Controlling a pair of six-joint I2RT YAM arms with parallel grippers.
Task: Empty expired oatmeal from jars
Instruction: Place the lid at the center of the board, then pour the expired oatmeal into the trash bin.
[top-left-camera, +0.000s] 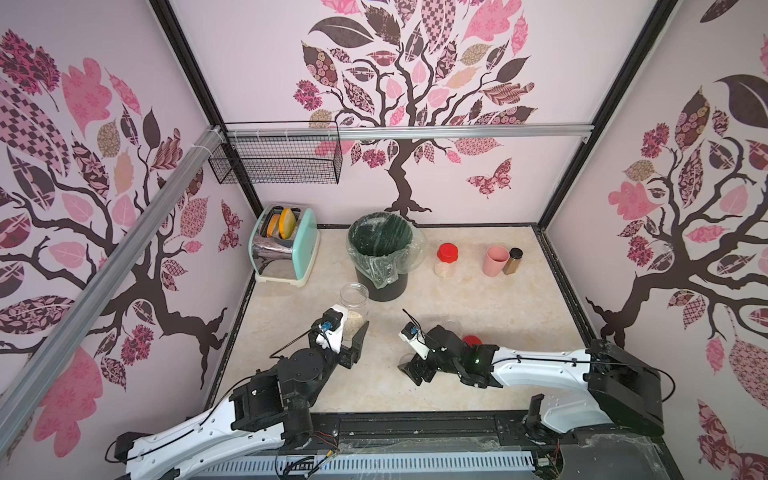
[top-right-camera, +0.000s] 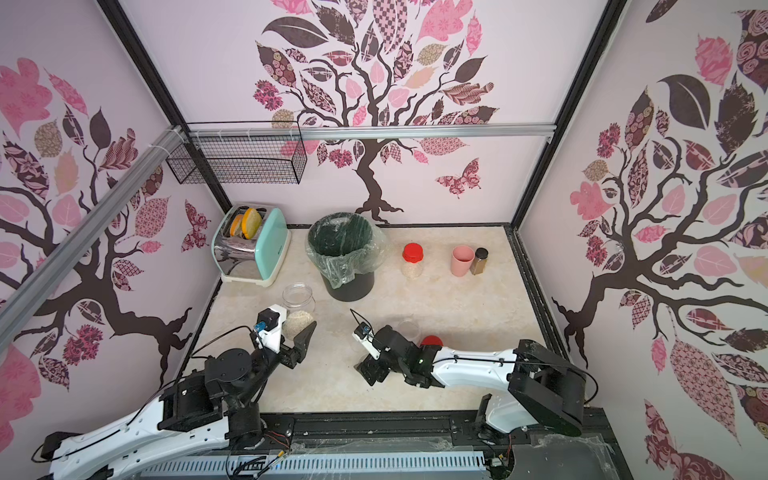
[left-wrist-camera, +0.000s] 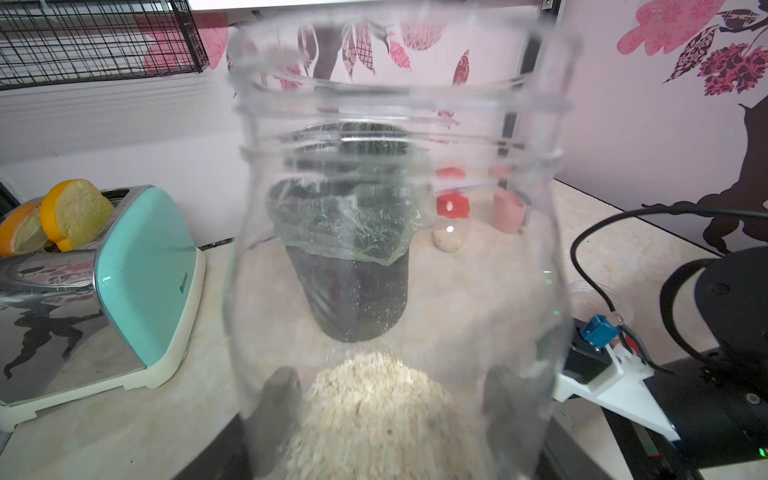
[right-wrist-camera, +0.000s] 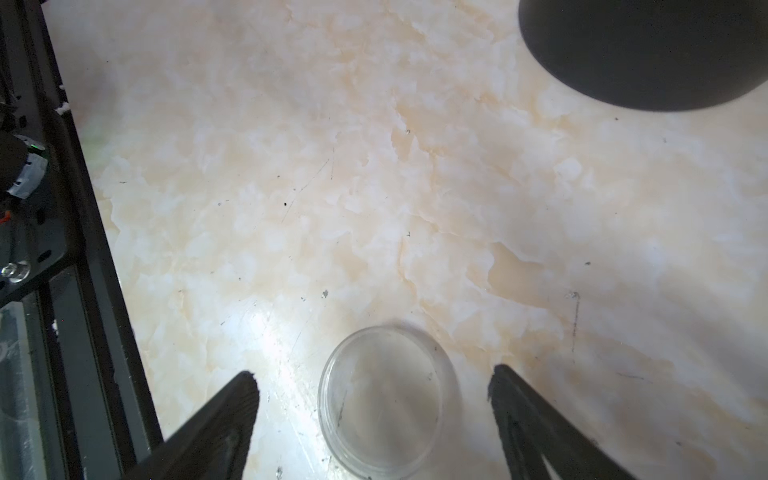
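My left gripper (top-left-camera: 351, 331) is shut on a lidless clear jar (top-left-camera: 354, 305) at the table's left centre. Oatmeal (left-wrist-camera: 374, 407) is heaped in the jar's base between the dark fingers (left-wrist-camera: 282, 386), and its mouth faces up. My right gripper (right-wrist-camera: 372, 373) is open over a clear lid (right-wrist-camera: 382, 401) that lies flat on the table, touching neither finger. In both top views another clear open jar (top-left-camera: 452, 326) and a loose red lid (top-left-camera: 472, 340) sit just behind the right arm. A red-lidded jar (top-left-camera: 446, 259) with a low oatmeal layer stands right of the bin.
A black bin (top-left-camera: 380, 249) with a clear liner stands at the back centre. A mint toaster (top-left-camera: 282, 245) holding bread is at the back left. A pink cup (top-left-camera: 495, 259) and a brown bottle (top-left-camera: 513, 262) are at the back right. A wire basket (top-left-camera: 278, 153) hangs on the wall.
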